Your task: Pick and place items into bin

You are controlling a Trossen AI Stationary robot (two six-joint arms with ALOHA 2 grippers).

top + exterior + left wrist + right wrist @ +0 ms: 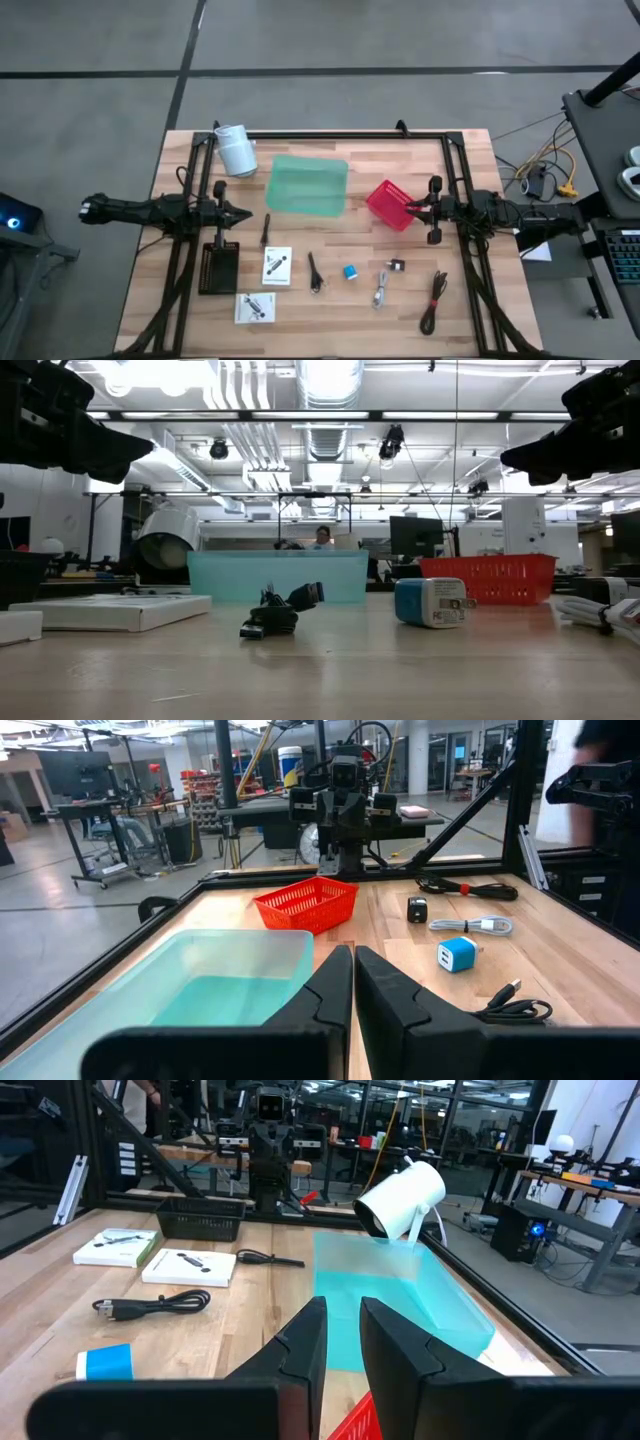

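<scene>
The left claw [240, 213] hangs above the desk [330, 310] at its left side, clenched on nothing, fingers pressed together. Near it stand a white roll [236, 150] and a black basket [218, 268]. Two white packets [277, 265] lie toward the front edge, a thin black stick [266, 230] just behind them. The teal bin [307, 184] sits mid-desk, holding nothing. In front of it lie a short black cable [315, 273], the blue and white USB charger, a silver cable [381, 290], a tiny black adapter [397, 266] and a longer black cable [435, 300]. The red basket [391, 204] sits right of the bin; the right claw [415, 208] hovers at its edge, slightly parted, empty
</scene>
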